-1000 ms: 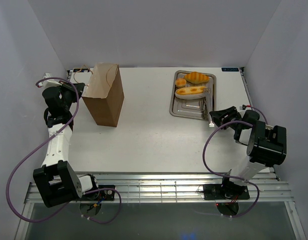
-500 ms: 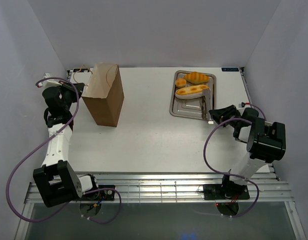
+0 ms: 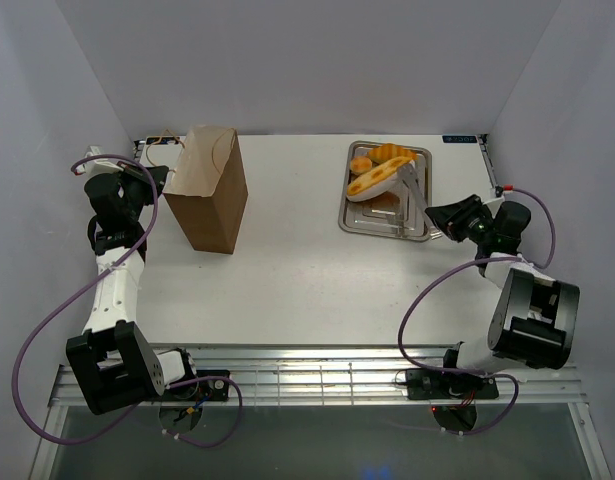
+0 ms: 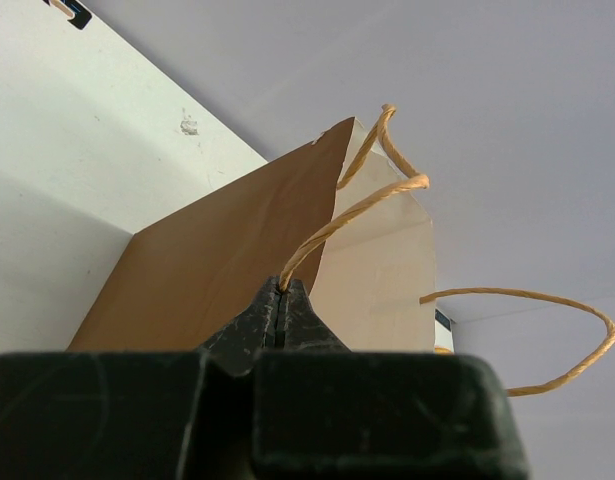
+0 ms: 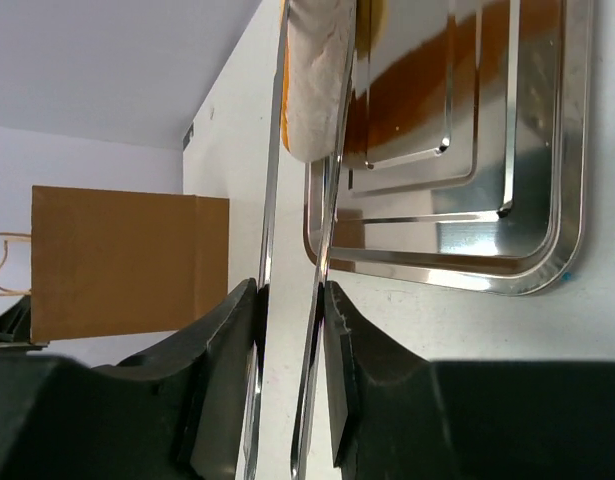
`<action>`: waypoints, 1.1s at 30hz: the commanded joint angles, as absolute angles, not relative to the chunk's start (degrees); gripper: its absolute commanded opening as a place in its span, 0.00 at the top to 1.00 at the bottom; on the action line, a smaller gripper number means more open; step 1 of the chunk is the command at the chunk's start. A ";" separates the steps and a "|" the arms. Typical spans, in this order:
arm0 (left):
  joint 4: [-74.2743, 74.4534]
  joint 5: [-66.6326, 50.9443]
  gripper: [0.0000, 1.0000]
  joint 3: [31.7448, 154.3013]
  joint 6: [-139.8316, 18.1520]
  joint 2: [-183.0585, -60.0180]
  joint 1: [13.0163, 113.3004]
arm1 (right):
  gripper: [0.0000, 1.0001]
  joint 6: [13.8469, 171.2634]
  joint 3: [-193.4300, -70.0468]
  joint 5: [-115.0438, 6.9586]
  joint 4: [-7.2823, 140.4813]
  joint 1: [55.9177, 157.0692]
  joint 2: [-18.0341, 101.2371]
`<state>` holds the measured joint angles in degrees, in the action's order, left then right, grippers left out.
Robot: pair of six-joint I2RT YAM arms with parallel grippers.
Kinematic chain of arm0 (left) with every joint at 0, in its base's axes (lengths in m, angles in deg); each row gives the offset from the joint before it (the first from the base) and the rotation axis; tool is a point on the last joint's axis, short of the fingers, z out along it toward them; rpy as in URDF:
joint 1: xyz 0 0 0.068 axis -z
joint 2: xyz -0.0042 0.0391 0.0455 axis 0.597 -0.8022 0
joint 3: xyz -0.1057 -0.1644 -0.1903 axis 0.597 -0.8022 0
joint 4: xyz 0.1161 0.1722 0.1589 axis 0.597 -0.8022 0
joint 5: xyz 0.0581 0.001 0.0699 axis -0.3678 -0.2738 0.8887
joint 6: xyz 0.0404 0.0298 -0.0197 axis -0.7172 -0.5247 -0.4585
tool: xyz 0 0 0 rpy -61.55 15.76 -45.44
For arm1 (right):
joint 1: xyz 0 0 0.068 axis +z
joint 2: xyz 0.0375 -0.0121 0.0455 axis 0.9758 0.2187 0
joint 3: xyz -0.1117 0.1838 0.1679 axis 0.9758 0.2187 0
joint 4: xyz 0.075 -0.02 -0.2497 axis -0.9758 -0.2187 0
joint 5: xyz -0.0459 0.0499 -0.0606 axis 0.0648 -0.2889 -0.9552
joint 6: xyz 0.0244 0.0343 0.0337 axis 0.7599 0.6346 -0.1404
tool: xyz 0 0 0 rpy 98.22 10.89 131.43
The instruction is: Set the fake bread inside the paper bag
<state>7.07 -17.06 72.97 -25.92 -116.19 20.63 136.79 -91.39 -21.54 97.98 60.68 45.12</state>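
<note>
White tbl point(image 3: 287, 270), blue label point(image 3: 459, 139) illegible, tongs point(image 3: 417, 192) grip baguette point(image 3: 375, 178)

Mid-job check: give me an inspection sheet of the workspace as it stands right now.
Surface: white table, steel tray at far right.
Job's things: paper bag upright at far left; baguette tilted over the tray, clamped in tongs; croissant and bun on the tray.
Clutter: nothing seen.
Grippers: left pincer shut on the bag's string handle; right pincer shut on the tongs.
Cables: purple cables loop along both arms.
Surroundings: plain pale walls.
</note>
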 commanded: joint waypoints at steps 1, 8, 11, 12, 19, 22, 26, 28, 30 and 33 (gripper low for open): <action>5.98 -16.90 1.00 72.27 -26.72 -116.27 20.31 | 0.92 129.27 -94.86 -22.74 91.38 60.76 39.72; 6.25 -17.07 1.00 71.83 -26.63 -116.01 20.31 | 0.92 126.35 -97.67 -23.18 83.37 60.76 32.78; 6.16 -17.07 1.00 71.92 -26.72 -116.09 20.31 | 0.92 125.64 -98.82 -23.63 80.56 60.84 30.58; 6.16 -17.07 1.00 72.01 -26.72 -116.01 20.31 | 0.92 125.21 -99.52 -23.71 79.95 60.84 30.05; 6.25 -17.07 1.00 71.57 -26.45 -115.92 20.31 | 0.92 125.64 -105.40 -21.52 76.61 62.51 26.18; 6.42 -17.07 1.00 71.13 -26.28 -115.83 20.31 | 0.92 125.38 -110.31 -21.69 75.20 65.40 24.60; 6.42 -17.07 1.00 71.04 -26.45 -115.83 20.31 | 0.92 124.68 -118.05 -23.18 72.57 72.68 23.71; 6.42 -17.07 1.00 71.04 -26.45 -115.74 20.31 | 0.92 123.89 -121.83 -25.11 71.77 75.94 23.80; 6.42 -17.07 1.00 71.04 -26.45 -115.92 20.31 | 0.92 122.57 -127.80 -26.43 70.80 81.92 24.68; 6.42 -17.07 1.00 71.04 -26.54 -115.83 20.31 | 0.92 122.91 -133.87 -27.23 72.11 87.90 26.00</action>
